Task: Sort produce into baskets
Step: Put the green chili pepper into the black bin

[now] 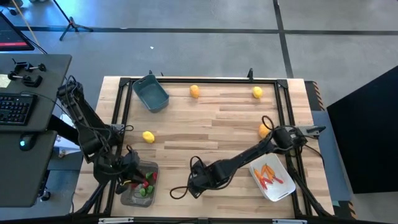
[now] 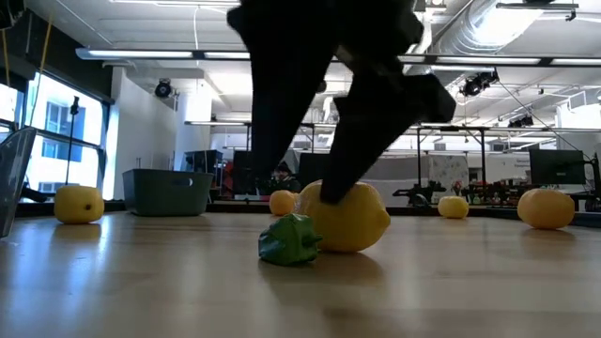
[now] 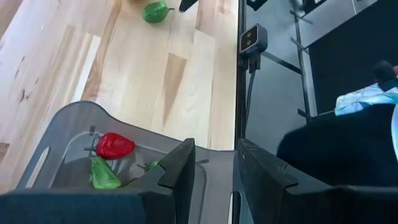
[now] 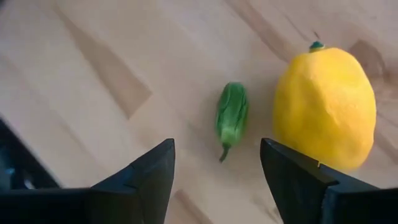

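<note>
Near the table's front edge, the right gripper hangs low over the wood with its fingers spread and nothing between them. Just ahead of those fingers lies a small green piece, flat on the boards, and a big lemon sits right beside it, the two close together but with a sliver of wood showing between them in the right wrist view. From the low view the green piece rests in front of the lemon, and the dark arm comes down onto the lemon's top.

Over on the left, the left gripper sits at the rim of the grey tray, fingers slightly apart, gripping nothing. Inside the tray lie several red and green pieces, some touching each other.

Farther back, the blue-grey tub stands tilted at the far left corner. Loose lemons lie about: one near the left arm, one at the far right. An orange round sits beside the tub, another by the right arm's wrist. The white tub at front right holds thin orange sticks.
</note>
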